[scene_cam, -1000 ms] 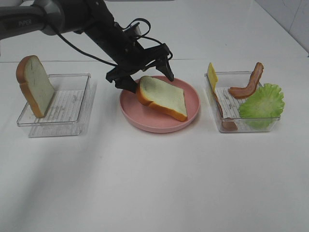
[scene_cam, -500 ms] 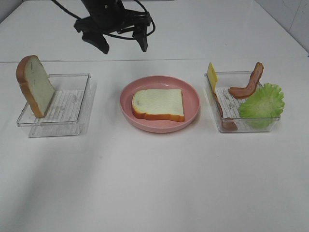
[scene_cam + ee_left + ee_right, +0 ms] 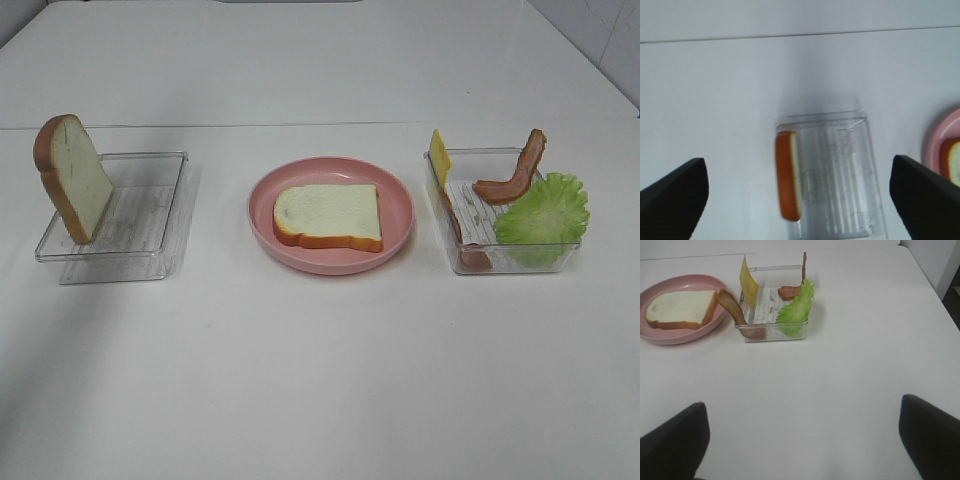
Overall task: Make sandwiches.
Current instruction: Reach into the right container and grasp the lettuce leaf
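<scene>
One white bread slice with orange-brown crust lies flat on the pink plate; it also shows in the right wrist view. A second bread slice stands on edge in the left clear tray, seen from above in the left wrist view. The right clear tray holds the green lettuce leaf, brown bacon strips and the yellow cheese square. Neither gripper shows in the high view. My left gripper is open, high above the left tray. My right gripper is open over bare table.
The white table carries the left tray, the plate and the right tray in a row. The plate's edge shows in the left wrist view. The right tray sits ahead of my right gripper.
My left gripper let go of the bread slice, which now lies flat on the plate. The left arm rose, drew back to the left and left the high view.
</scene>
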